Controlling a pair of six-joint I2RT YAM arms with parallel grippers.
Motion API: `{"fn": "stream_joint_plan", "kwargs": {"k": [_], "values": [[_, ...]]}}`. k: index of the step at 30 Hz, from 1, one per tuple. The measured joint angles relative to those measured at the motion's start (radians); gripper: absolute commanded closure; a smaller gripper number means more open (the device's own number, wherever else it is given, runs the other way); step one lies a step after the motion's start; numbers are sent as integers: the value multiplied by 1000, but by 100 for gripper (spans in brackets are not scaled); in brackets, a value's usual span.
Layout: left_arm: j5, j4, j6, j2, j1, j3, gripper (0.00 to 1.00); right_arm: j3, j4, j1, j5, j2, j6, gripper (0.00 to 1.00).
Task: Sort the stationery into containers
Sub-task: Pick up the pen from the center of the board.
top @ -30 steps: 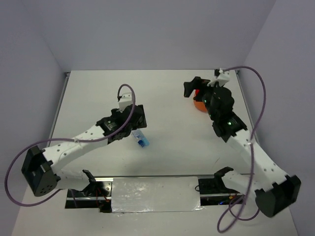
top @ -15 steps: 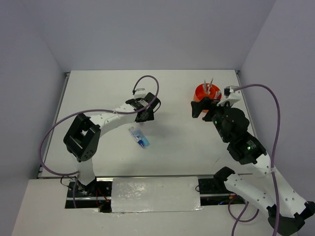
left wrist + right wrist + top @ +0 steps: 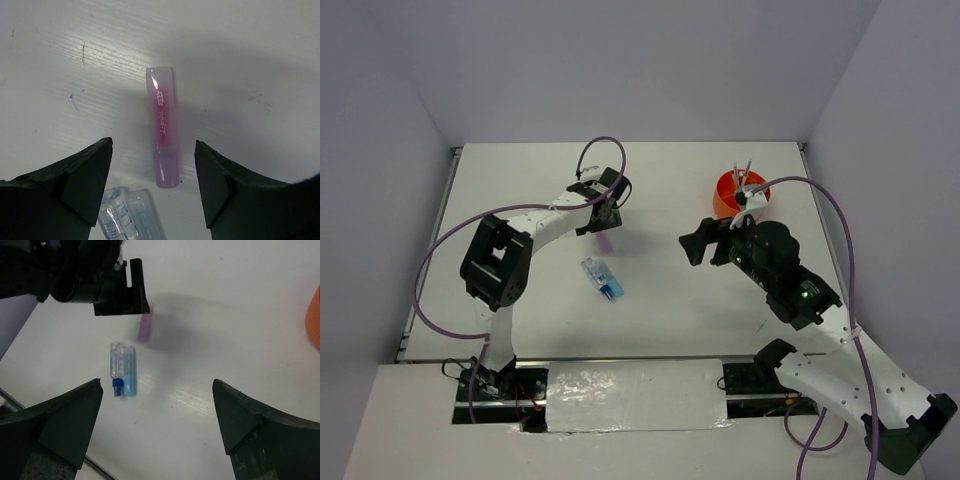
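Sorting looked nearly finished; the round orange plastic organiser [image 3: 728,192] at two o'clock on the table [image 3: 520,180] held a few thin pens [image 3: 744,172], compartment unclear; a translucent pink marker stick [image 3: 162,127], a blue-capped clear tube and a light-blue stick lay loose near centre; left fingers [image 3: 85,175] were spread either side of the pink stick, not touching it; right fingers [image 3: 65,415] were spread wide, empty.

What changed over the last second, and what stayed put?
The left gripper moved farther out and now hangs open above the pink stick. The right gripper left the orange organiser and swung toward the centre, open. The blue-capped clear tube, light-blue stick and organiser stayed put.
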Motion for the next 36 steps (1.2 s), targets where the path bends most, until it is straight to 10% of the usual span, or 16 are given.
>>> {"fn": "stream_joint_plan", "kwargs": {"k": [23,27,36], "values": [[40,34,18,185,45,97,53,-114,51,72,-123,0,64,15],[47,51,22,188,50,98,90,-122,66,80,-131,10,74,16],[140,99,-4,77,59,-19,100,-184,188,88,-166,65,116,13]]}}
